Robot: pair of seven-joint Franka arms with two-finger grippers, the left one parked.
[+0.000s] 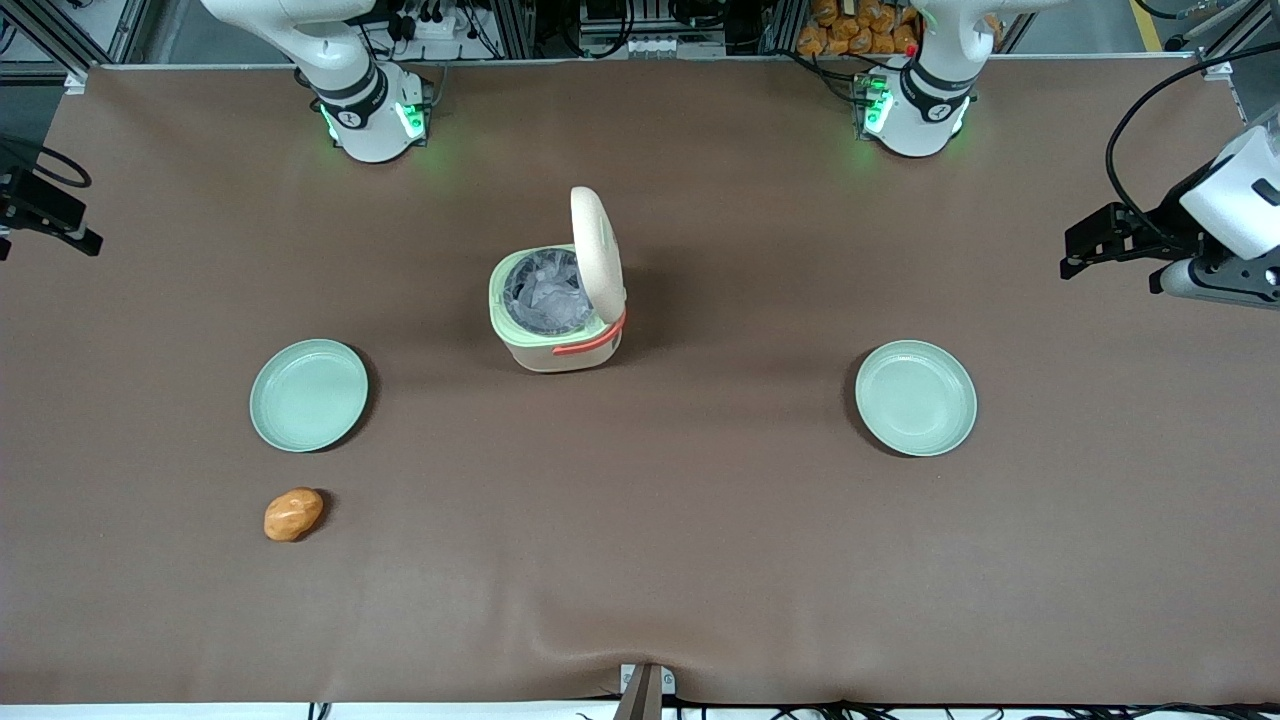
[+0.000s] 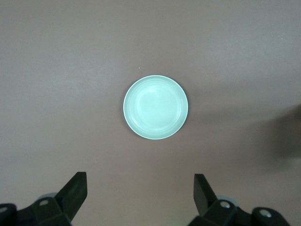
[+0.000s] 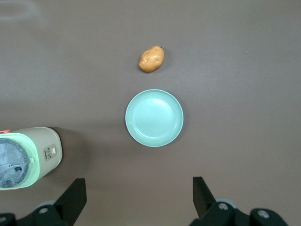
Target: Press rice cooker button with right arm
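Observation:
The rice cooker (image 1: 555, 318) stands mid-table, cream with a pale green rim and a coral handle. Its lid (image 1: 598, 250) is tipped up and open, and crumpled clear material shows inside. In the right wrist view the rice cooker (image 3: 26, 157) shows a small button panel (image 3: 49, 151) on its side wall. My right gripper (image 3: 139, 195) hangs open high over the table, near a green plate (image 3: 154, 117), well apart from the cooker and holding nothing. In the front view only a black part of the gripper (image 1: 55, 212) shows, at the working arm's end of the table.
A green plate (image 1: 309, 394) lies toward the working arm's end, with an orange potato (image 1: 293, 514) nearer the front camera than it; the potato (image 3: 152, 59) also shows from the wrist. A second green plate (image 1: 916, 397) lies toward the parked arm's end.

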